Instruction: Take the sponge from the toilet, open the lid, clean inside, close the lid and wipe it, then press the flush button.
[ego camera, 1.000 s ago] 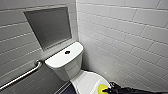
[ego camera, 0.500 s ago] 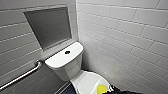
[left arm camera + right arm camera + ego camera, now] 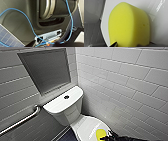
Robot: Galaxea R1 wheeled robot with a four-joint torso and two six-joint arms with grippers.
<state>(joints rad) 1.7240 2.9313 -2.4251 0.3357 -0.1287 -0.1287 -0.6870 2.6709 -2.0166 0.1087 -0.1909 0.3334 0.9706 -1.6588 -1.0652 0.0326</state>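
My right gripper (image 3: 107,137) sits at the near right edge of the sponge (image 3: 100,134), which lies on the closed lid (image 3: 85,125), ready for pickup. I cannot tell whether I grip it.

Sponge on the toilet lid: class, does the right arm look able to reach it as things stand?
Probably yes. The right end effector sits right beside the sponge, which lies uncovered on the closed lid, with nothing between them.
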